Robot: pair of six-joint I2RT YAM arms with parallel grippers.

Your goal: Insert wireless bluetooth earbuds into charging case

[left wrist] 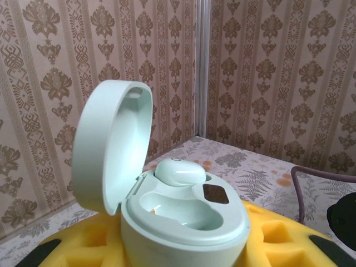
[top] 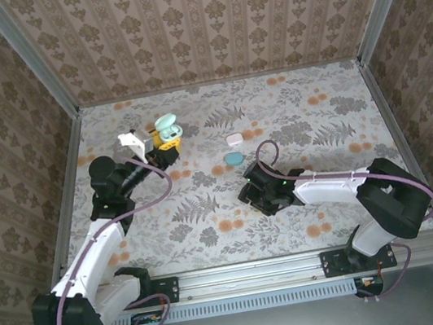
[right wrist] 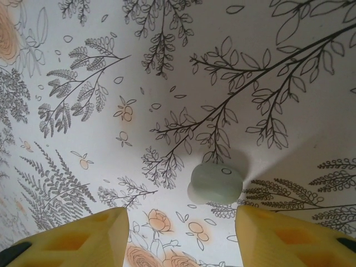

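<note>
My left gripper (top: 161, 143) is shut on a pale teal charging case (top: 166, 127) and holds it up above the table's back left. In the left wrist view the case (left wrist: 186, 222) sits between yellow pads (left wrist: 78, 247) with its lid (left wrist: 111, 150) swung open to the left. One earbud (left wrist: 179, 172) lies in the far socket; the near socket (left wrist: 181, 207) is empty. My right gripper (top: 262, 192) is low over the table centre and open. A second pale teal earbud (right wrist: 217, 182) lies on the cloth just beyond the open fingertips (right wrist: 111, 228), nearer the right one.
A whitish closed case (top: 235, 139) and a teal closed case (top: 234, 159) lie on the floral cloth between the two grippers. Patterned walls and a metal frame (top: 65, 166) enclose the table. A purple cable (left wrist: 322, 172) loops at the right in the left wrist view.
</note>
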